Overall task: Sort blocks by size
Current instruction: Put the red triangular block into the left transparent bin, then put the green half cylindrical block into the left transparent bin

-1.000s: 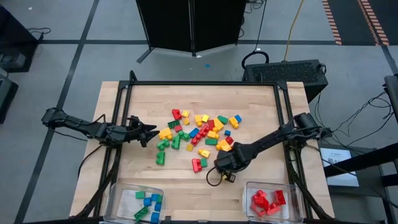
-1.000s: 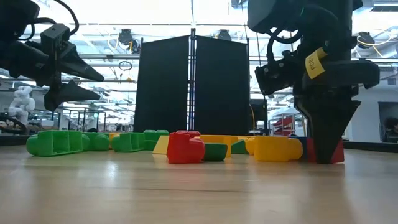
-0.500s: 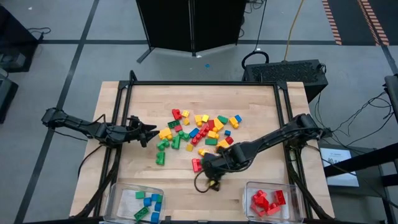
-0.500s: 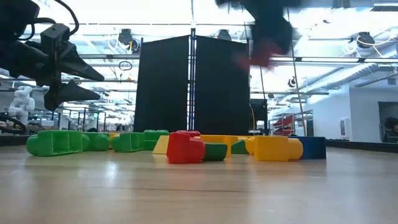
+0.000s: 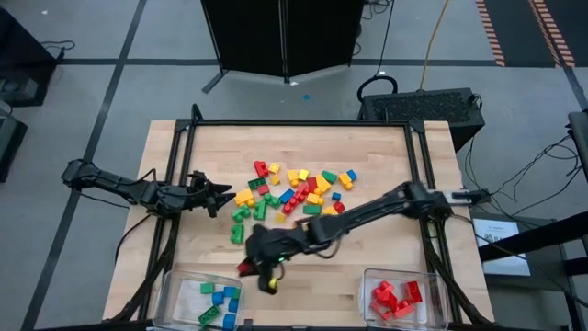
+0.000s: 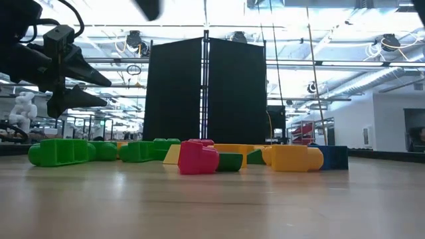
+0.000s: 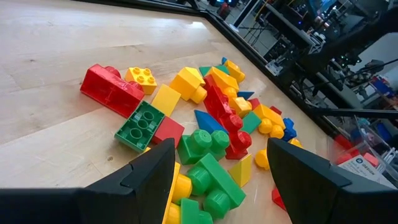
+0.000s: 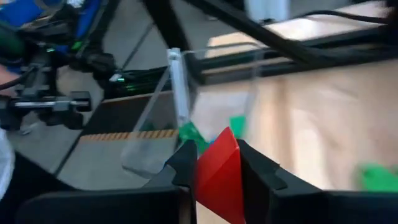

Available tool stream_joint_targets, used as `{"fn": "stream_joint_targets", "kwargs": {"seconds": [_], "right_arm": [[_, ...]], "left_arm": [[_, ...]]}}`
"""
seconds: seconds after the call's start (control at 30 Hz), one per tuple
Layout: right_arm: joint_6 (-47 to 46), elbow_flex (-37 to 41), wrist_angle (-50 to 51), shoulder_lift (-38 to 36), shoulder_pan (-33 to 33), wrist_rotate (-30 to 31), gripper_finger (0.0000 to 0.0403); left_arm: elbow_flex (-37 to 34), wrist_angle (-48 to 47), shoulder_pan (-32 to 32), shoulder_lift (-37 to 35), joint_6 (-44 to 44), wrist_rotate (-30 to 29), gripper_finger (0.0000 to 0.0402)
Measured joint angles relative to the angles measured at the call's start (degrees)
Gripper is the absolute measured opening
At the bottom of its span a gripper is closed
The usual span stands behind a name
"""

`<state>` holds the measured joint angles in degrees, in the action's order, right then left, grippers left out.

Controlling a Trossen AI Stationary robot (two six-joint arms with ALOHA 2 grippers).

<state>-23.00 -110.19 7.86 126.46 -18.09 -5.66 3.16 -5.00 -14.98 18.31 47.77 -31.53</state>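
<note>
Right pincer [image 5: 250, 267] is stretched across the wooden surface [image 5: 184, 156] toward the near-left corner, just beside the clear bin [image 5: 204, 299] w/ green and blue pieces; it's clamped on a red block [image 8: 219, 176], which the right wrist view shows pinched between both fingers [image 8: 184, 163], w/ the bin's clear wall and green bits just beyond. In the high view the red block [image 5: 246, 268] shows at the pincer tip, just off the bin's far right corner. Left pincer [image 5: 223, 194] hangs above the surface at the left side of the pile, fingers spread wide apart, nothing between them; left wrist view looks straight onto the blocks [image 7: 205, 124]. Main pile of blocks [image 5: 294, 193], red, yellow, green, blue, sits mid-surface, loosely scattered, some touching. A second clear bin [image 5: 404, 296] at near right holds red pieces. Low view: row of blocks [image 6: 192, 156] along the surface, left pincer [image 6: 86, 83] up at left.
</note>
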Motion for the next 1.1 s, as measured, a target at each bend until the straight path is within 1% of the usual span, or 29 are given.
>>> {"fn": "stream_joint_targets", "kwargs": {"seconds": [0.13,0.27,0.3,0.37,0.43,0.5,0.57,0.73,0.83,0.93,1.0,1.03,1.1], "right_arm": [[1.98,-13.63,1.23,9.93,0.04,-4.17,0.0061],[1.35,-24.44,1.22,18.33,0.27,-9.6,0.0061],[0.66,-24.93,-0.08,19.62,0.35,-10.99,0.0061],[-1.7,-22.84,-4.05,20.19,0.46,-13.18,0.0061],[-2.47,-21.93,-4.21,21.0,0.52,-13.78,0.0061],[-1.57,-21.85,-1.1,21.16,0.52,-14.21,0.0069],[-0.03,-21.84,-0.05,21.65,0.52,-13.92,0.0096],[1.74,-21.82,-0.02,21.58,0.64,-13.76,0.0182],[0.95,-21.93,0.15,21.5,0.97,-13.87,0.0215],[-1.3,-24.45,6.64,21.16,1.92,-15.37,0.023],[-0.56,-24.45,13.67,18.44,2.86,-15.69,0.0232],[0.71,-24.33,18.2,16.49,3.28,-15.17,0.0232],[3.32,-24.33,29.77,11.21,3.95,-11.52,0.0229]], "left_arm": [[0.0,0.03,0.0,0.0,0.4,0.0,0.0255],[0.0,0.01,0.02,0.0,1.41,0.0,0.0255],[0.0,0.01,0.0,0.0,1.42,0.01,0.0255],[0.0,-0.05,0.0,0.01,1.41,0.02,0.0255],[0.0,-0.04,-0.01,0.02,1.41,0.02,0.0255],[0.0,-0.06,-0.01,0.06,1.4,0.06,0.0255],[0.0,-0.1,-0.01,0.07,1.26,0.05,0.0255],[0.0,-0.11,0.0,0.07,1.2,0.07,0.0255],[0.0,-0.12,-0.01,0.07,1.22,0.07,0.0255],[0.02,-0.15,0.01,0.07,1.26,0.15,0.0255],[0.02,-0.14,0.01,0.06,1.27,0.51,0.0255],[0.02,-0.15,-0.01,0.05,1.27,0.71,0.0255],[0.02,-0.15,0.0,0.07,1.29,1.31,0.0255]]}}
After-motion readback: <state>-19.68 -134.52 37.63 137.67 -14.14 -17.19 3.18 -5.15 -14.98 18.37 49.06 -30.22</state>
